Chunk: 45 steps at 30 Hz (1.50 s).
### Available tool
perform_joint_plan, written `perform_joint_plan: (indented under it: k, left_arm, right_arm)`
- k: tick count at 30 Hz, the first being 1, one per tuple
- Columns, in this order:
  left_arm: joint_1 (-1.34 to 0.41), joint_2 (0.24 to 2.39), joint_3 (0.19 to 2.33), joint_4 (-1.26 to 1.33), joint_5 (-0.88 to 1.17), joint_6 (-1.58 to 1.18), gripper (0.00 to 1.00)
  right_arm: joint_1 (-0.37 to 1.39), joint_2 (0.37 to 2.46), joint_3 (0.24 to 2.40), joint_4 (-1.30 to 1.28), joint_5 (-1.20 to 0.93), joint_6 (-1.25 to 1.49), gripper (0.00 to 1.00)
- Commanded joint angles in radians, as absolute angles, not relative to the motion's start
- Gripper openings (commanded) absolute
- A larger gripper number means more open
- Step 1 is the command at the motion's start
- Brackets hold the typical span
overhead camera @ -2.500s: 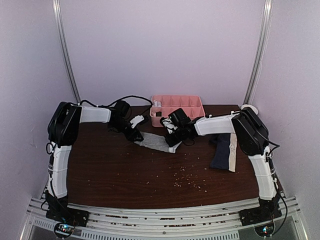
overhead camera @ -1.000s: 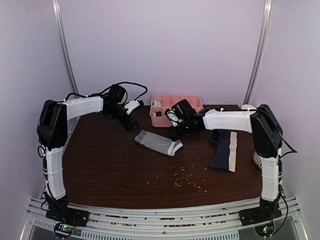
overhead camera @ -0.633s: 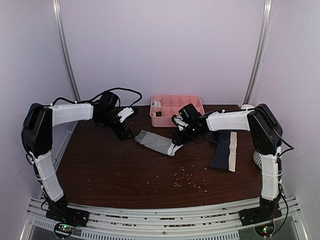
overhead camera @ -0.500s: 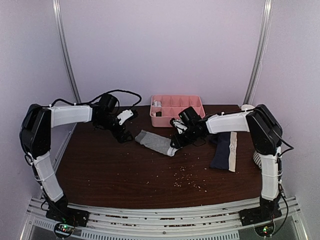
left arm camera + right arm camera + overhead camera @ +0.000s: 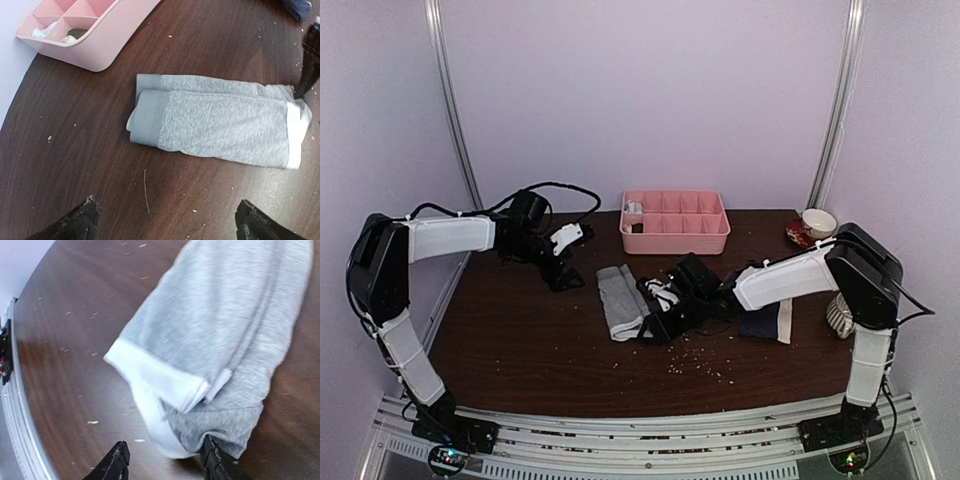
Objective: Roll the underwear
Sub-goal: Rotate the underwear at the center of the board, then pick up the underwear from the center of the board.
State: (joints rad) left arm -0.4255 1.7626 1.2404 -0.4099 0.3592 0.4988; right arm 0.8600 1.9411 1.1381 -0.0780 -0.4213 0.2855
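Note:
The grey underwear (image 5: 617,298) lies folded into a long flat strip at the table's middle. In the left wrist view the grey underwear (image 5: 215,125) has its waistband on the left and a white hem on the right. My right gripper (image 5: 655,322) is at its near, white-hemmed end. In the right wrist view that end of the grey underwear (image 5: 225,325) lies between the parted fingers of the right gripper (image 5: 166,462), and the right fingertip (image 5: 215,462) presses the cloth. My left gripper (image 5: 563,278) stands wide open left of it; the left gripper (image 5: 167,227) holds nothing. The navy underwear (image 5: 770,322) lies partly behind the right arm.
A pink compartment tray (image 5: 675,240) stands at the back centre; the pink tray (image 5: 100,47) is also close behind the grey cloth. A cup on a red saucer (image 5: 815,224) sits at the back right, with a white ribbed object (image 5: 838,315) near the right edge. Crumbs dot the table (image 5: 520,340).
The right gripper has moved toward the front and left, pulling the grey underwear's hem end round so the strip points front to back. The left gripper has drawn back to the left.

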Motion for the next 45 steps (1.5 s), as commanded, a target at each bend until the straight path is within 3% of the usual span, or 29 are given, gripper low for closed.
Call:
perform_joint_plan:
  k: [1, 7, 14, 17, 29, 45]
  left_arm:
    - [-0.427, 1.721, 1.203, -0.374, 0.421, 0.593, 0.98]
    - [-0.443, 1.679, 1.132, -0.380, 0.494, 0.703, 0.98]
    - [-0.535, 1.595, 1.022, -0.373, 0.498, 0.785, 0.98]
    - [-0.536, 1.581, 0.998, -0.357, 0.508, 0.781, 0.98]
    - [-0.496, 1.482, 0.864, -0.220, 0.533, 0.733, 0.98]
    - [-0.417, 1.446, 0.817, -0.124, 0.598, 0.678, 0.98]
  right_arm:
    - [0.973, 1.899, 1.078, 0.143, -0.483, 0.423, 0.51]
    - [1.134, 1.845, 1.143, 0.131, -0.425, 0.337, 0.52]
    - [1.143, 1.756, 1.184, -0.178, 0.018, -0.080, 0.58]
    - [1.143, 1.786, 1.166, -0.199, 0.126, -0.296, 0.59]
    - [1.140, 1.890, 1.212, -0.219, 0.094, -0.839, 0.64]
    - [1.131, 2.076, 1.381, -0.262, 0.144, -0.956, 0.70]
